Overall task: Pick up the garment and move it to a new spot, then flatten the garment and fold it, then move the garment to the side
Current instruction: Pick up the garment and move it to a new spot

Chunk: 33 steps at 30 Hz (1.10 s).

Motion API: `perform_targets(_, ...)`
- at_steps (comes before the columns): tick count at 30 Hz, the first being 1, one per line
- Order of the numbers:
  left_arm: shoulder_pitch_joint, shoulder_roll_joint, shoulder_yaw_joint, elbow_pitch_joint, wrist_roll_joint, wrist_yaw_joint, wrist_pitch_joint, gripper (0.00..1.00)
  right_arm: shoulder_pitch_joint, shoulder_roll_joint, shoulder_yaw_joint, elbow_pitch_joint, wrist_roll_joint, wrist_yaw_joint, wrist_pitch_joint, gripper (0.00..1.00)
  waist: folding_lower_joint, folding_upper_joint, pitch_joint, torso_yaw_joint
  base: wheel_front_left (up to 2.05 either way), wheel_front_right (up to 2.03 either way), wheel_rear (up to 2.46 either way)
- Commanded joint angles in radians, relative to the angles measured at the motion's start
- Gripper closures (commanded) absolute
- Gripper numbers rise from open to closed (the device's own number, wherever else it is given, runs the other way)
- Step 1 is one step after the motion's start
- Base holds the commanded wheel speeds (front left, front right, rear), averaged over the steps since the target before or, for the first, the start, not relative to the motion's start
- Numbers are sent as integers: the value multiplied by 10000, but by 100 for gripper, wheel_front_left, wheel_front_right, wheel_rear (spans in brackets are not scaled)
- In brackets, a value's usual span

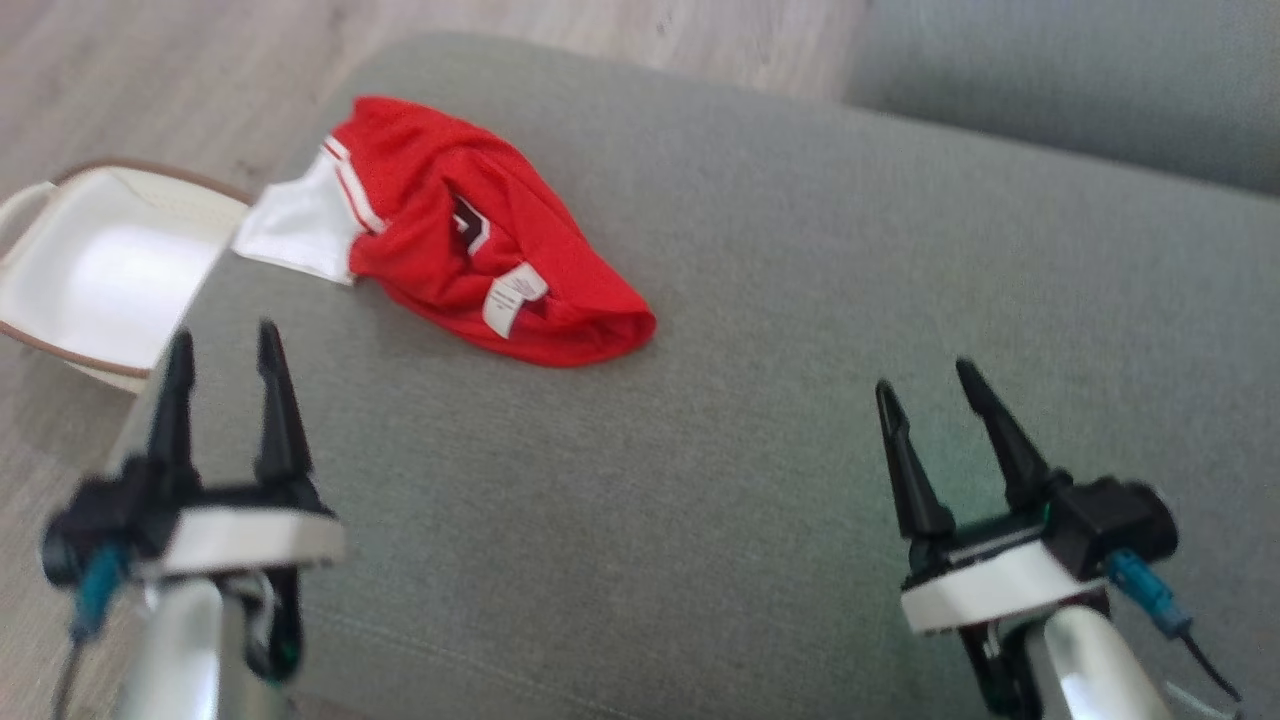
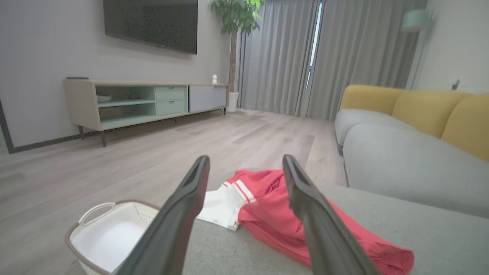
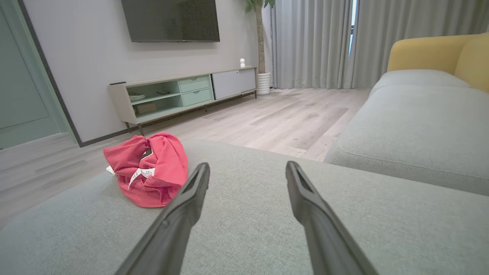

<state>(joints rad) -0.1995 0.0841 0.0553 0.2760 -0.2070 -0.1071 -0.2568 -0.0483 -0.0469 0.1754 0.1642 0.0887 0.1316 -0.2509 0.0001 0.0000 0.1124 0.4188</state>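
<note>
Beside the left edge of the grey sofa cushion (image 1: 760,300), a white basket (image 1: 100,265) stands on the floor. Left gripper (image 1: 224,338): jaws spread wide, empty, over the cushion's near-left corner. Red-and-white garment (image 1: 450,230): crumpled near the far-left corner, white part reaching the left edge; it lies ahead of the left gripper, slightly to its right, not touching. Right gripper (image 1: 925,380): jaws spread wide, empty, well apart from the garment, which lies ahead to its left.

The garment (image 1: 480,230) is soft, matt red cloth. The cushion (image 1: 750,450) under it is coarse grey weave. At nine o'clock the basket (image 1: 100,270) looks like smooth white plastic, and the floor (image 1: 150,60) like pale wood grain.
</note>
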Motion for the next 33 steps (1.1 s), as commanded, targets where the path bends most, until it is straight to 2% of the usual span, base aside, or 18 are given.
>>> perform_targets(1,-749,502,326,127,23,-80,-46,0,-470,-33,136,-404,-180,-9,-109,0,-1,0,607,-363,0,0,0)
perform_targets(8,-3660,2143,-222,3469,-303,-220,1096,0,-951,-33,-109,-738,-860,-9,-86,0,-1,0,1733,-1053,0,0,0)
perform_targets(13,-5097,3051,-1490,5404,-1282,-232,2088,0,-1290,-33,0,-1133,-1035,-9,15,0,-1,0,2345,-1699,0,0,0)
perform_targets(17,-5805,3601,-1992,6612,-2448,-233,2975,0,-1445,-33,122,-1466,-1126,-9,93,0,-1,0,2744,-2099,0,0,0)
perform_targets(21,-6158,4105,-2375,7449,-3193,-234,3426,0,-1529,-33,133,-1682,-1212,-9,156,0,-1,0,3019,-2462,0,0,0)
perform_targets(26,-6332,4324,-2748,8044,-3991,-235,3742,0,-1555,-33,79,-1817,-1233,-9,160,0,-1,0,3186,-2617,0,0,0)
perform_targets(27,-6340,4328,-2830,8097,-4131,-235,3782,26,-1542,-33,79,-1820,-1229,-9,154,0,-1,0,3180,-2632,0,0,0)
perform_targets(28,-6334,4324,-2942,8093,-4265,-235,3808,100,-1529,-33,76,-1815,-1225,-9,148,0,-1,0,3168,-2641,0,0,0)
perform_targets(33,-6374,4359,-3251,7937,-4809,-235,3482,100,-1464,-33,17,-1741,-1180,-9,117,0,-1,0,2986,-2594,0,0,0)
